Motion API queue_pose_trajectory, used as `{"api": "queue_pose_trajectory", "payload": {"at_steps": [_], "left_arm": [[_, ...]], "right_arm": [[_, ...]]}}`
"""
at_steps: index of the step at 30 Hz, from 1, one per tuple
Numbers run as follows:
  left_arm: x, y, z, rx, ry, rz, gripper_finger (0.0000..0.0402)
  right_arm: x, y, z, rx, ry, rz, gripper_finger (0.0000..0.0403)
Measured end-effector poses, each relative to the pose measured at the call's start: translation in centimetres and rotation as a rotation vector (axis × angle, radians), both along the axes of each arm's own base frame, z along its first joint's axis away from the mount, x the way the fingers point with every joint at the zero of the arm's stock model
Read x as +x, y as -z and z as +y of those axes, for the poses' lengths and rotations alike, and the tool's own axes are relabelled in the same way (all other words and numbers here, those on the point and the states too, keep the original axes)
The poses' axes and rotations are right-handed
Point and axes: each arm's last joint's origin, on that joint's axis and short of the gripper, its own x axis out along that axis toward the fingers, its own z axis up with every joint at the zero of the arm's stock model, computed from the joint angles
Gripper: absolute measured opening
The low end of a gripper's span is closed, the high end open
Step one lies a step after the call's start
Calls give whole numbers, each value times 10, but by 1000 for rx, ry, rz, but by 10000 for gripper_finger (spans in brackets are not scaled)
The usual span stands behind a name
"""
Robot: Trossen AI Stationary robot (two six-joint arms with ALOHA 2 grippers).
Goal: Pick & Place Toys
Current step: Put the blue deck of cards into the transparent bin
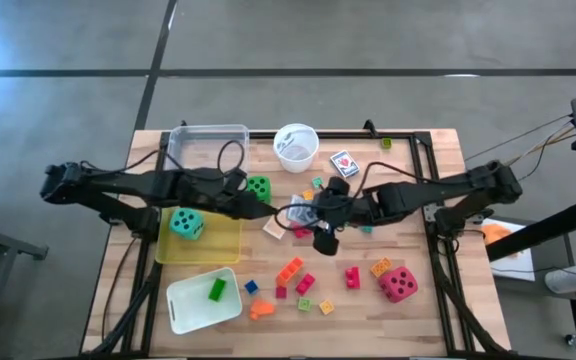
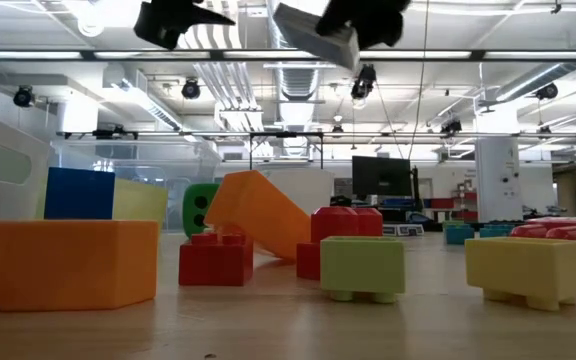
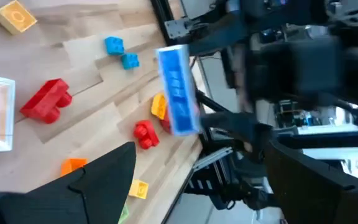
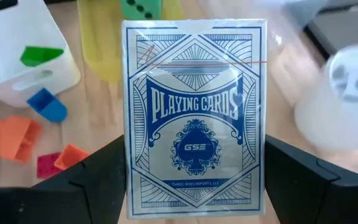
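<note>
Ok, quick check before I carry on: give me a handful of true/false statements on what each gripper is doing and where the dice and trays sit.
1. The right gripper holds a blue playing card pack. True.
2. The left gripper is gripping the green die. False: its fingers stand open with nothing between them, and the green die rests on the table beside the clear tray.
3. The teal die sits in the yellow tray. True.
4. The white tray holds a red block. False: it holds a green block.
5. The red die lies on the table, outside every tray. True.
</note>
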Motion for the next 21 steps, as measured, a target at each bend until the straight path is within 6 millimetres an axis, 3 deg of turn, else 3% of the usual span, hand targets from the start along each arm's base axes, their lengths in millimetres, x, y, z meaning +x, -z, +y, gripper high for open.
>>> {"api": "queue_pose_trajectory", "payload": {"at_steps": [9,21], "left_arm": [[17,17,7,-36,-51,52,339],[29,19,8,3,-32,-5,325]], "right_arm": [[18,-18,3,-56,-61,-37,296],[21,-20,4,-53,-65,-58,296]]}}
